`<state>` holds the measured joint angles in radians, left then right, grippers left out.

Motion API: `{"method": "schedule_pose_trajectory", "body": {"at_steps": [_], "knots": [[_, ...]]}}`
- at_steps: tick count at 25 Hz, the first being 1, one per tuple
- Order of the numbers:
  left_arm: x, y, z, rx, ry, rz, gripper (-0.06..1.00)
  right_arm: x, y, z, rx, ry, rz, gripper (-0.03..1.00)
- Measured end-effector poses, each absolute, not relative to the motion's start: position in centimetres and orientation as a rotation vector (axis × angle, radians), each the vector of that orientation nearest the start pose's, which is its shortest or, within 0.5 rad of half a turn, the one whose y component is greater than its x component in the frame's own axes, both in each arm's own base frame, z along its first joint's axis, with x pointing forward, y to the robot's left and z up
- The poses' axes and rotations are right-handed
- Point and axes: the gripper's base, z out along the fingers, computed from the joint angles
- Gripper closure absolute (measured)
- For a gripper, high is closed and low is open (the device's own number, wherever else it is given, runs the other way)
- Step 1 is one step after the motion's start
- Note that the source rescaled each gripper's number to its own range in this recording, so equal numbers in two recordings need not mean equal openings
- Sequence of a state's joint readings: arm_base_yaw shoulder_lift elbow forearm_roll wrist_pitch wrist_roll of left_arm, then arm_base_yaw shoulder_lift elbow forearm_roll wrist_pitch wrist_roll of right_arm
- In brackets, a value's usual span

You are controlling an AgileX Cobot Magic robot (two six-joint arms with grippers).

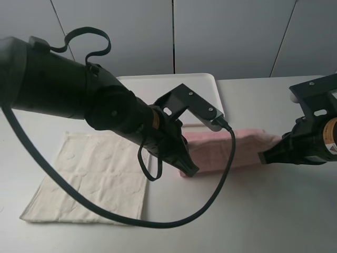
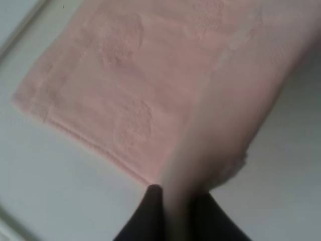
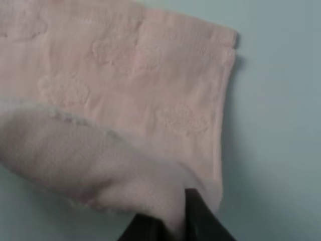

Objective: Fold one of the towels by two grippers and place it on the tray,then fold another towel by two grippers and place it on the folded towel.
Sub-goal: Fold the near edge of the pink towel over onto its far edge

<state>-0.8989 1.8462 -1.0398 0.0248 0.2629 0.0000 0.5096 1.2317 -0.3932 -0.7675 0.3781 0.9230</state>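
Left gripper (image 1: 188, 169) and right gripper (image 1: 264, 157), each nearly closed, pinch opposite ends of the partly folded pink towel (image 1: 231, 145), its flap held up between them off the surface (image 1: 253, 211), tray (image 1: 158, 79) just beyond.

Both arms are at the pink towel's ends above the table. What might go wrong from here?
1. An edge of the pink towel lies between each pair of jaws; if fabric snags when they part, the fold may pull open.
2. A black cable hangs in a loop near the towel and might drag it.
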Motion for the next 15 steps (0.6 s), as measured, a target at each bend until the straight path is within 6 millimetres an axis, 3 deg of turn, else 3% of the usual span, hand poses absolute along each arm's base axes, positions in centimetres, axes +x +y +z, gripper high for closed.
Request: {"method": "schedule_pose_trajectory", "body": {"at_steps": [2, 5, 6, 7, 8, 15], "knots": [[23.5, -28.3, 15.9, 1.092, 2.345, -0.328, 0.64, 17.6, 7.2, 16.9, -0.316, 2.525, -0.06, 0.6], [24.8, -27.2, 16.0, 0.999, 2.381, -0.325, 0.29, 18.0, 7.5, 16.1, -0.257, 2.548, -0.039, 0.16], [25.2, -26.9, 16.0, 0.965, 2.395, -0.326, 0.15, 18.1, 7.5, 15.9, -0.239, 2.559, -0.044, 0.07], [25.6, -26.5, 15.9, 0.935, 2.406, -0.325, 0.04, 18.1, 7.5, 15.5, -0.209, 2.574, -0.046, 0.03], [25.9, -26.2, 16.0, 0.904, 2.415, -0.325, -0.01, 18.2, 7.5, 15.2, -0.182, 2.587, -0.054, 0.01], [26.6, -25.5, 16.0, 0.838, 2.44, -0.328, 0.01, 18.4, 7.5, 14.8, -0.114, 2.594, -0.064, -0.01]]}}
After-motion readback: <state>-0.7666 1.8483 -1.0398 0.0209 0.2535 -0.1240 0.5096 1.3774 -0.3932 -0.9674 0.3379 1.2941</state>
